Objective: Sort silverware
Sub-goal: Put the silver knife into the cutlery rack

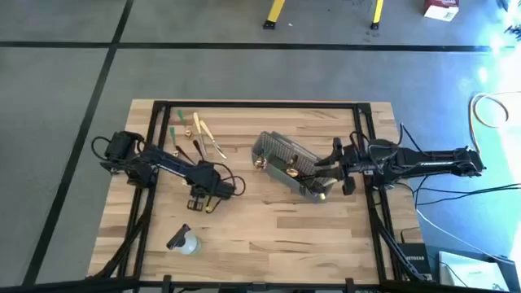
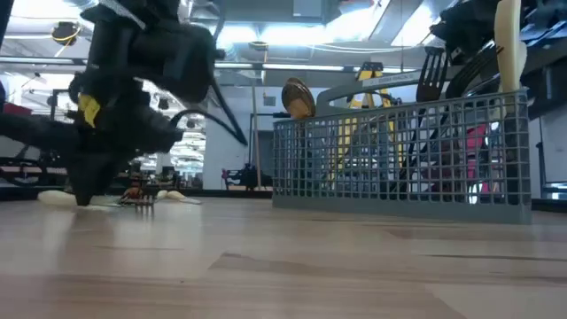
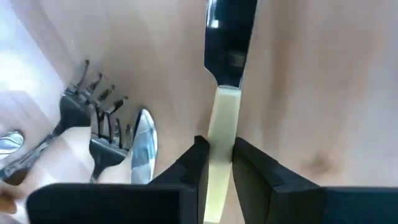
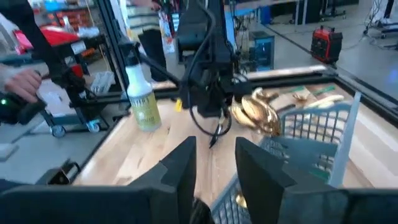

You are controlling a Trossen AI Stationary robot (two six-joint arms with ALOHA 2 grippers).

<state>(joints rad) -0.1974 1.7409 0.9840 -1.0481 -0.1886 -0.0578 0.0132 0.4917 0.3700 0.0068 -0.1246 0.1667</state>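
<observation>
Loose silverware (image 1: pixel 195 134), tan, black and green, lies on the wooden table at the far left. My left gripper (image 1: pixel 205 195) is down at the table top (image 2: pixel 84 190), shut on a knife (image 3: pixel 229 50) with a black blade and a pale tan handle; two forks (image 3: pixel 93 124) and a spoon (image 3: pixel 143 143) lie beside it. A grey mesh basket (image 1: pixel 285 167) at mid-table holds a gold spoon (image 2: pixel 297 97), a black utensil (image 2: pixel 431 71) and a tan handle (image 2: pixel 508 44). My right gripper (image 1: pixel 332 169) hovers open over the basket's right end (image 4: pixel 211 168). My left gripper pinches the knife's tan handle (image 3: pixel 224 124) between its two fingers (image 3: pixel 198 163), which stand on the handle's two long sides. The fingers come from above, pointing down. The knife lies flat on the table, its black blade reaching out past the fingertips.
A white spray bottle (image 1: pixel 183 242) stands near the front left of the table. A black frame (image 1: pixel 260 104) runs along the table's far edge and sides. Bare wood lies between the basket and the front edge. A person's hand (image 4: pixel 18 84) shows beyond the table.
</observation>
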